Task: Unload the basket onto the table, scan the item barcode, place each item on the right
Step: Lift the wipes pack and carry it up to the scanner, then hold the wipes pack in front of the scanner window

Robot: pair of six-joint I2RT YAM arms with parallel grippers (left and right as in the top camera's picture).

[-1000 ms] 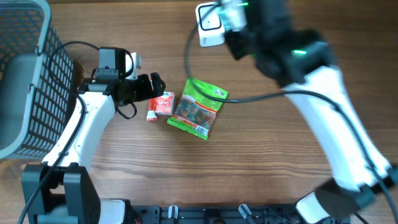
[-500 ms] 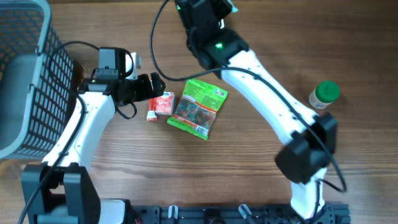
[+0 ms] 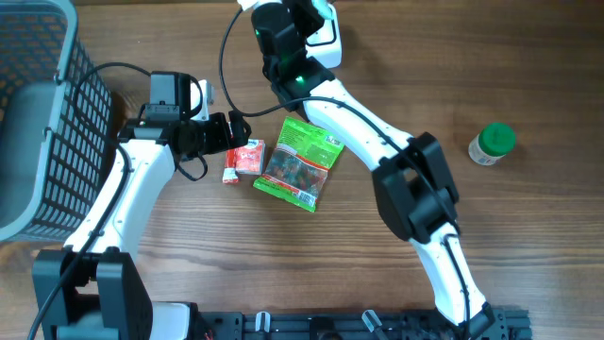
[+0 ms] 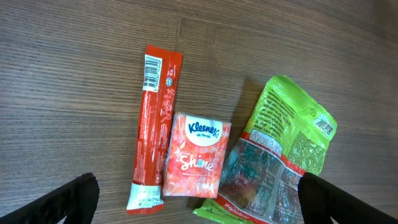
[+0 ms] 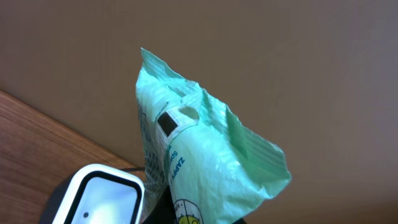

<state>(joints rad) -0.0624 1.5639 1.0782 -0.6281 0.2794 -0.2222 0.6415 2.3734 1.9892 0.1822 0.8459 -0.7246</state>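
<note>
The right pincer [image 3: 288, 19], pinching a pale green pouch [image 5: 205, 162], had swung left to the scanner [image 5: 106, 193] at the counter's [image 3: 547, 246] far edge; scanning appeared imminent. The left pincer [image 4: 199, 202] stayed spread.

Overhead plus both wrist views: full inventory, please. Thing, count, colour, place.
basket: 1, grey mesh, left edge of table
stick packet: 1, red, below left gripper
tissue pack: 1, orange-red, between stick packet and snack bag
snack bag: 1, bright green, table centre
jar: 1, green lid, right side
scanner: 1, white, far edge
pouch: 1, pale green, held up beside scanner
left gripper: 1, black, open above the packets
right gripper: 1, black, shut on pouch
</note>
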